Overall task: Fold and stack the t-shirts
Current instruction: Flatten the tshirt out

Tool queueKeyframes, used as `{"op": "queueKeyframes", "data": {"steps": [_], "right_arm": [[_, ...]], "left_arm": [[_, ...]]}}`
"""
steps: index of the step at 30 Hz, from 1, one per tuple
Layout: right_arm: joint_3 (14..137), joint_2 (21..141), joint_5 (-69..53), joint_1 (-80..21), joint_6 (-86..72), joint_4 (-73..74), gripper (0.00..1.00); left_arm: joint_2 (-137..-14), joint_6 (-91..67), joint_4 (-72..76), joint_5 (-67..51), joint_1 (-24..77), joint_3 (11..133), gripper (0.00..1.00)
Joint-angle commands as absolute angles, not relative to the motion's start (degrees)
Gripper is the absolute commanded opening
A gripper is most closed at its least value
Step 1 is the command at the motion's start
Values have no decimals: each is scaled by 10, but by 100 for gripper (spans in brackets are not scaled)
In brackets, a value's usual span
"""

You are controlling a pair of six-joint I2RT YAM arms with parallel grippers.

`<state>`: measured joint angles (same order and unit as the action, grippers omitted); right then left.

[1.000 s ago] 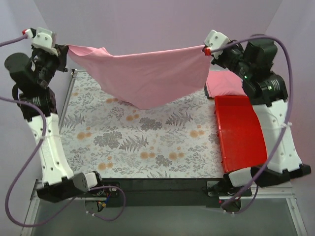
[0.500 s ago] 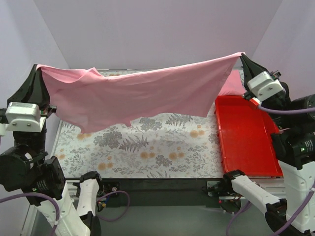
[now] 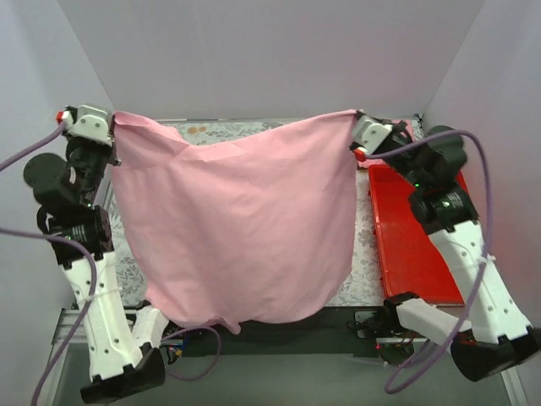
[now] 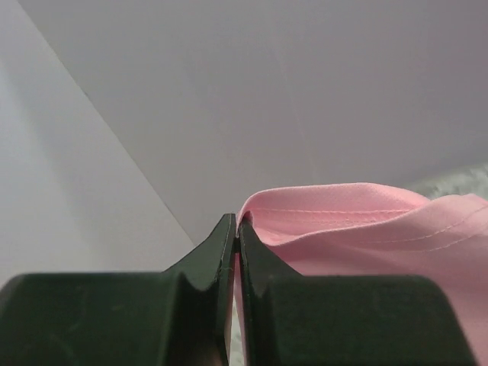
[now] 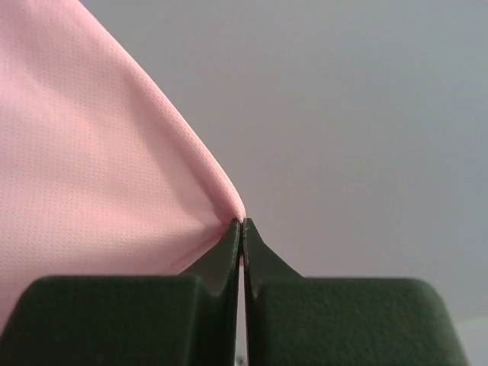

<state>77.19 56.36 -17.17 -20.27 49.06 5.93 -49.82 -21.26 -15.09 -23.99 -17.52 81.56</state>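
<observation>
**Pink t-shirt held spread between both arms**

The t-shirt (image 3: 237, 228) hung as a wide sheet across the middle of the overhead view. It was pinched at its two upper corners and sagged to a rounded lower edge near the bottom of the frame, in front of the arm bases.

Left gripper (image 3: 112, 125), upper left: jaws closed tight on a hemmed corner of the fabric. Its wrist view showed the stitched edge folded just right of the fingertips.

Right gripper (image 3: 357, 121), upper right: jaws likewise clamped on the opposite corner, with cloth filling the left of its wrist view.

The shirt hid most of the floral table cover (image 3: 364, 245). The red tray (image 3: 414, 241) lay at right, beside the hanging cloth and partly under the right arm.
</observation>
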Motion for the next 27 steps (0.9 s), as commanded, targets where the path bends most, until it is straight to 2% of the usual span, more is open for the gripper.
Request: {"op": "queueKeyframes", "data": {"steps": [1, 6, 10, 15, 19, 22, 27], "right_arm": [[694, 598, -182, -202, 528, 26, 1], [601, 663, -179, -201, 548, -27, 1], [581, 743, -184, -200, 555, -62, 1], [624, 890, -156, -196, 571, -72, 1], [682, 986, -122, -188, 568, -70, 1], [723, 1041, -110, -186, 566, -54, 1], [795, 1101, -104, -186, 545, -16, 1]], "left_arm": [[-522, -179, -193, -323, -178, 740, 0], [-594, -167, -134, -340, -177, 631, 0], [-688, -162, -61, -328, -149, 590, 0], [-869, -149, -11, -284, -103, 629, 0], [-1023, -151, -4, -243, -85, 713, 0], [-1096, -147, -4, -223, -77, 772, 0], [-1143, -139, -26, -201, -63, 827, 0]]}}
